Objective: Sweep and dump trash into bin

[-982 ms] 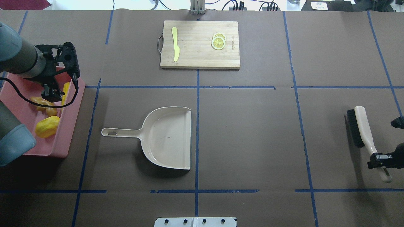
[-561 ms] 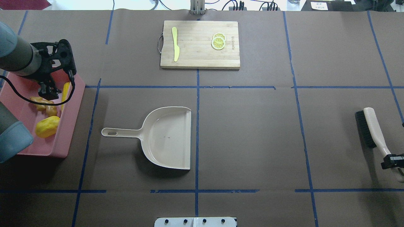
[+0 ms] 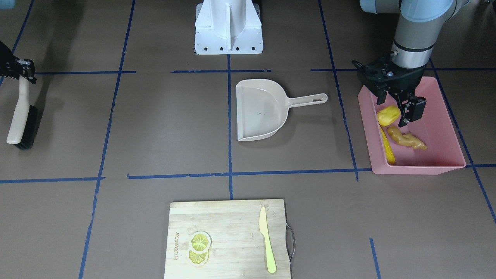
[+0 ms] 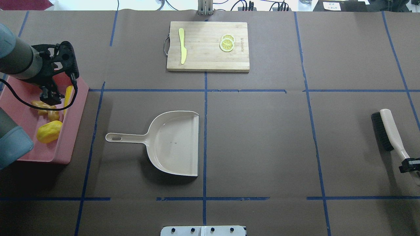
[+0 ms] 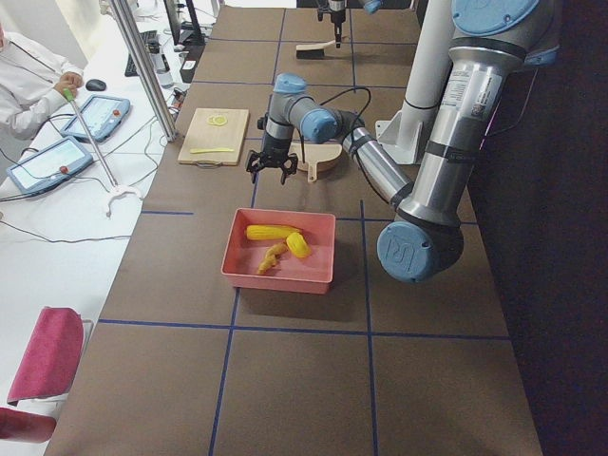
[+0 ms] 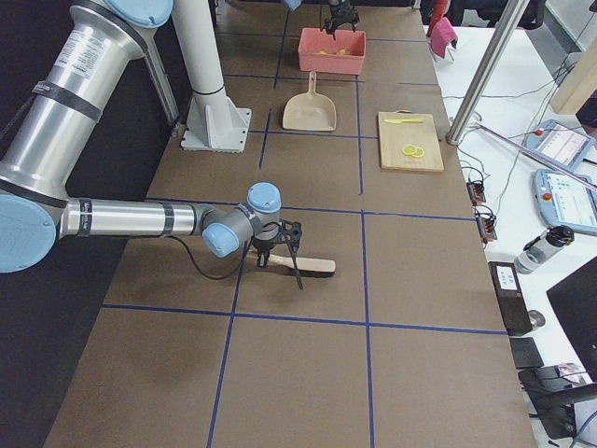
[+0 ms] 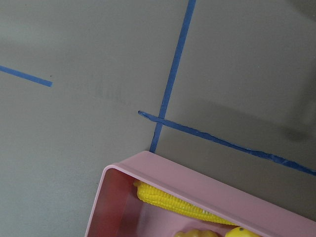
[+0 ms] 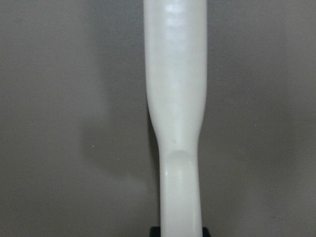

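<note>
The pink bin [image 4: 76,108] stands at the table's left end. Inside it lie the trash pieces: a corn cob [image 4: 68,95], a ginger root [image 4: 46,109] and a yellow potato-like lump [image 4: 49,131]. My left gripper [image 3: 398,110] hovers open over the bin with nothing between its fingers. The left wrist view catches a bin corner [image 7: 148,170] and the corn cob [image 7: 168,200]. At the far right, my right gripper [image 4: 410,164] is shut on the handle of a cream brush [image 4: 390,131] with black bristles. The beige dustpan [image 4: 174,144] lies empty mid-table.
A wooden cutting board [image 4: 206,55] sits at the far middle with a yellow-green knife [image 4: 182,46] and lemon slices [image 4: 227,43] on it. The robot's white base [image 3: 228,27] stands at the near edge. A person sits beyond the far edge in the left view.
My right gripper has carried the brush further right, toward the table's end. My left gripper has shifted slightly back and outward over the bin, still open.
</note>
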{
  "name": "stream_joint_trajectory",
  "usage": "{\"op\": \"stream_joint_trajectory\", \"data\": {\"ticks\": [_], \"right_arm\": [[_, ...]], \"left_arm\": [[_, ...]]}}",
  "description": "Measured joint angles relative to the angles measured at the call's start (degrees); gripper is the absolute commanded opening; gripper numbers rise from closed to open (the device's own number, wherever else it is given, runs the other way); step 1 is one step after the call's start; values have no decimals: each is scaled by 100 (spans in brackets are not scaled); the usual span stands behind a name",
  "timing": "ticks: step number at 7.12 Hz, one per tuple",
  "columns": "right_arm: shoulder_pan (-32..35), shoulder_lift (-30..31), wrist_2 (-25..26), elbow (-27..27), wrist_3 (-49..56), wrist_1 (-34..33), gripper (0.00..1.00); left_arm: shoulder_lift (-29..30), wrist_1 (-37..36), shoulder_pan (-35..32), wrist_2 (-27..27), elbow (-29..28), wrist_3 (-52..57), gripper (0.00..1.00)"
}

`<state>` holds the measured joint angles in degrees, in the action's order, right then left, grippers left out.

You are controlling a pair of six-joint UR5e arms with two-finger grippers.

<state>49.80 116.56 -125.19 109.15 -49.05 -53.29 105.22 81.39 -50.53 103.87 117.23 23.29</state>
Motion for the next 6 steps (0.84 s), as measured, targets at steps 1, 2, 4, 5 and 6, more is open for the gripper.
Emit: {"op": "stream_joint_trajectory", "data": {"ticks": [1,2,4,5,6], "right_arm": [[-2,-61,5,-75,-1,2,65],[-4,-120,5,-158,-3,2,100],[6,-156,4,-202,-14,9,100],[34,-154,-5,-189,-7,13,100],[161,-132,-30,-88,4,25,100]], "left_arm": [[-1,0,1,1,-17,0,97],[-1,0,4,1,-27,1,97],[4,0,7,1,-27,-23,97],[6,0,8,4,-23,-60,97],[5,-3,-16,7,-16,-86,97]]}}
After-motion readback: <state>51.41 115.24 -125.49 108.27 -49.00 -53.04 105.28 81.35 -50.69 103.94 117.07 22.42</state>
